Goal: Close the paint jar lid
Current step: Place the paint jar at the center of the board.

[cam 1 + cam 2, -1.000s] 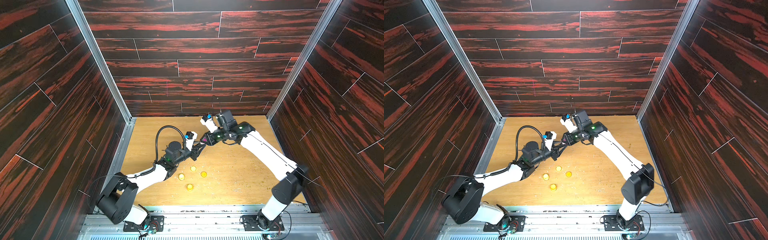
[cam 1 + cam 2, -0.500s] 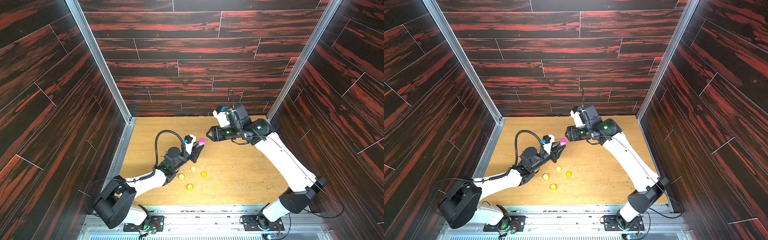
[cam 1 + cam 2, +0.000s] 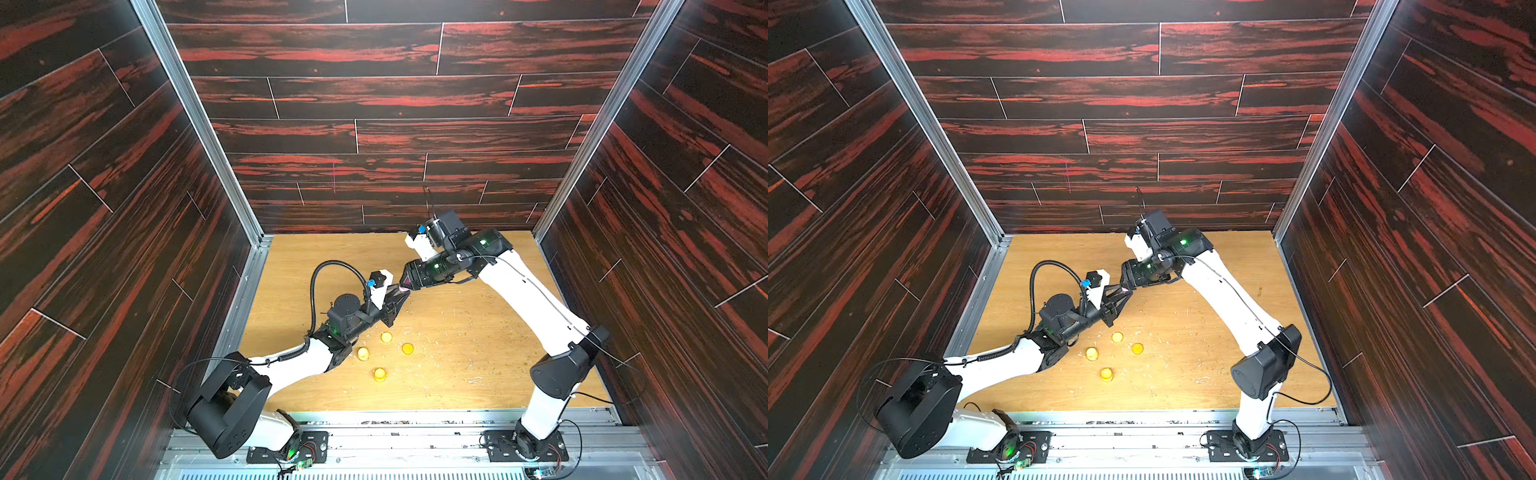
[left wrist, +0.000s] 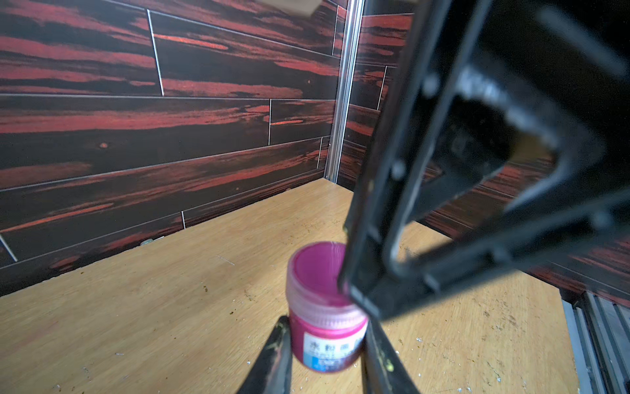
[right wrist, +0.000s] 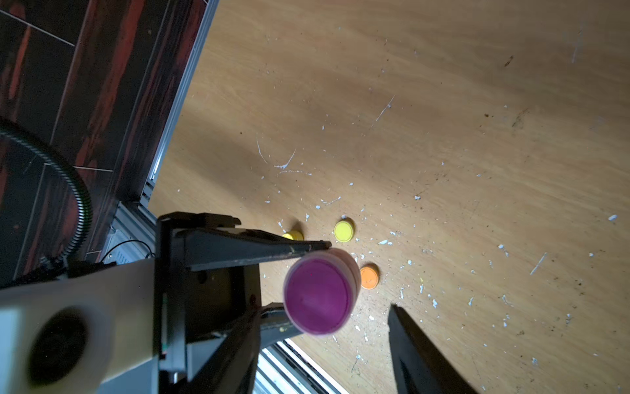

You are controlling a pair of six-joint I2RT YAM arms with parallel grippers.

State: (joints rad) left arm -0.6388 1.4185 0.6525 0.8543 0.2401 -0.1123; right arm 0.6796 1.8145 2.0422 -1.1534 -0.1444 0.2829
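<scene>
In the left wrist view, a small pink paint jar (image 4: pixel 324 336) with a white and blue label hangs above the table, and my left gripper (image 4: pixel 327 346) is shut on its body. Its pink lid (image 4: pixel 315 274) sits on top of the jar. The right wrist view faces the lid (image 5: pixel 318 295) head-on. My right gripper (image 5: pixel 324 317) is open there, a finger on either side of the lid and a clear gap to one finger (image 5: pixel 409 351). In both top views the left gripper (image 3: pixel 397 297) and the right gripper (image 3: pixel 409 280) meet tip to tip over the table's middle (image 3: pixel 1124 289).
Several small yellow and orange caps (image 3: pixel 386 337) (image 3: pixel 407 348) (image 3: pixel 379 374) lie on the wooden table (image 3: pixel 478 357), near the left forearm. Dark red panelled walls close in the back and both sides. A metal rail (image 3: pixel 395 419) runs along the front edge.
The right gripper widened its jaws, drew back and up from the jar, then returned to the lid. The left gripper kept its hold on the jar and shifted slightly.
</scene>
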